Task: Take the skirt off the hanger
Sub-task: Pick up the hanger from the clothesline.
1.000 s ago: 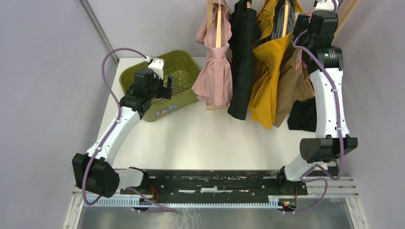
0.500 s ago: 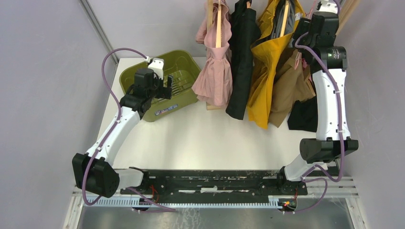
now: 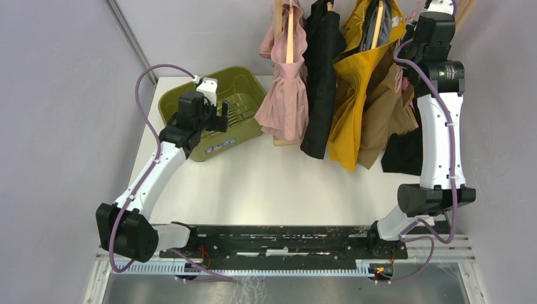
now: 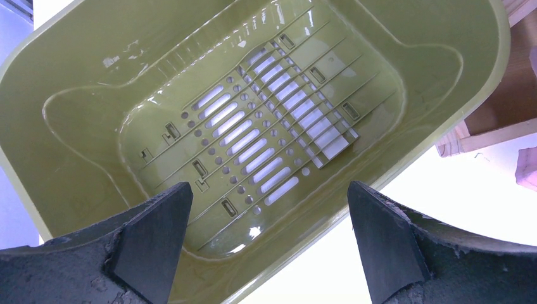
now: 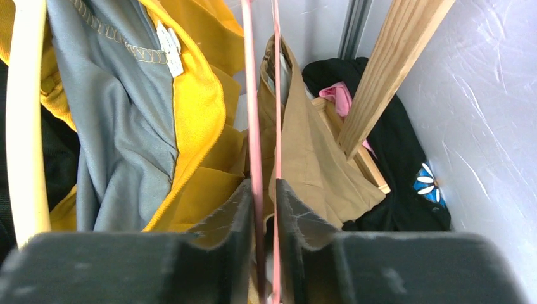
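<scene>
A tan skirt [image 5: 310,158] hangs from a thin pink hanger [image 5: 250,95] at the right end of the rack, next to a yellow and grey garment [image 5: 196,107]. From above, the tan skirt [image 3: 386,117] shows beside my raised right arm [image 3: 437,69]. My right gripper [image 5: 265,190] is shut on the hanger's two pink wires, one wire against each finger. My left gripper [image 4: 267,187] is open and holds nothing, hovering over the near rim of the green basket [image 4: 500,63].
On the rack also hang a pink dress [image 3: 285,95], a black garment [image 3: 322,76] and the yellow one [image 3: 354,82]. A slanted wooden post [image 5: 392,69] and a black flowered cloth [image 5: 405,183] sit right of the skirt, against the wall. The green basket [image 3: 244,79] stands back left.
The right gripper's jaws have closed onto the pink hanger wires, and the wrist has shifted slightly right. The yellow and tan garments swung a little. The left arm stayed still.
</scene>
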`<move>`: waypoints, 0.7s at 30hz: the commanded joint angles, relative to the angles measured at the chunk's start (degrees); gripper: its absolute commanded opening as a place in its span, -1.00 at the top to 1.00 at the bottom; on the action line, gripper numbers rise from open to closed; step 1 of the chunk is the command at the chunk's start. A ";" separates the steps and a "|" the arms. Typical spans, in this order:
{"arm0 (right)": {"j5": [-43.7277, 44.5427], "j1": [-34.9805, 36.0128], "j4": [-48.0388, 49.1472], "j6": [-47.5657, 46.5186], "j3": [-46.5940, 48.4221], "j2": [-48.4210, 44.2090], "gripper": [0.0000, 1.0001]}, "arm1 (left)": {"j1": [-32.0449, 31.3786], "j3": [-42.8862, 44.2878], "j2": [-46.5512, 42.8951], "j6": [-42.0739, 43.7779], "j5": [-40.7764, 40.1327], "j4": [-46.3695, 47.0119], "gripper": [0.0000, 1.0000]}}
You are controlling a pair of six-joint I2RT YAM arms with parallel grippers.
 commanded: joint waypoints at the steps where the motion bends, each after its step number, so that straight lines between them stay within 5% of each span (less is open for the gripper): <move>1: -0.61 -0.29 2.91 -0.27 0.13 -0.69 0.66 | 0.26 0.35 -1.22 1.08 -0.19 2.51 -0.98; 3: -1.02 -0.25 3.21 -0.66 0.41 0.02 0.97 | 0.30 0.26 -1.21 1.16 -0.52 2.56 -0.98; 21: -1.02 -0.08 5.54 -4.47 6.22 -0.90 0.98 | 0.26 -0.26 -1.04 1.35 -1.46 3.33 -1.00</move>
